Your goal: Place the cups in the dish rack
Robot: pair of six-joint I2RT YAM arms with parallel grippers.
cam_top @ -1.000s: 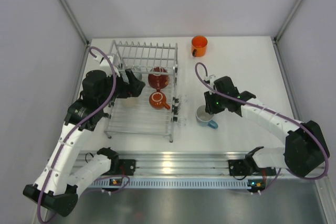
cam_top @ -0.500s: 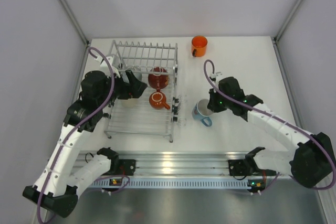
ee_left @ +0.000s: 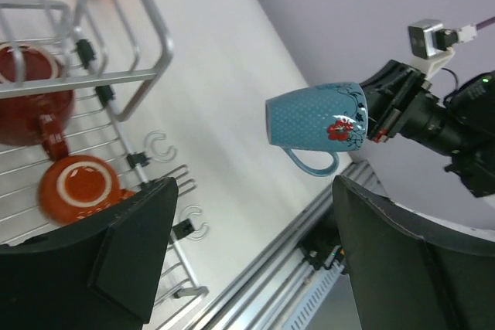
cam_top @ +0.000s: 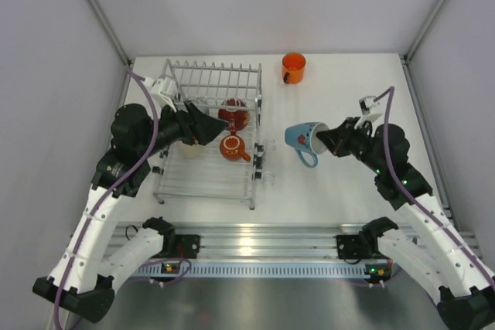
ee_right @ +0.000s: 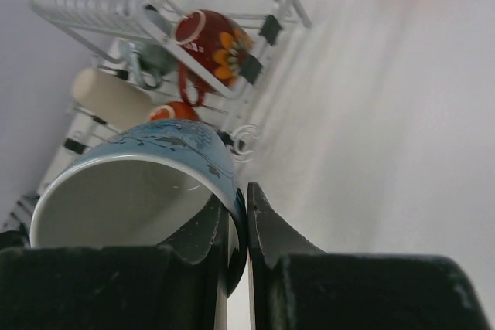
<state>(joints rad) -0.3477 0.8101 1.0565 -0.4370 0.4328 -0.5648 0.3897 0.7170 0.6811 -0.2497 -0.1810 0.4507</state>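
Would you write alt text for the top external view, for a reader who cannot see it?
The right gripper holds a light blue mug on its side in the air, right of the dish rack. A red mug and a dark red-orange mug sit in the rack beside the open left gripper; an orange mug stands at the far edge of the table.

I read no text or number in any view; white marks on the red mug [ee_right: 210, 42] are illegible.

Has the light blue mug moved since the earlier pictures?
Yes. The right claw holds the light blue mug tipped sideways; it went from beside the near corner of the dish rack to beside its middle.
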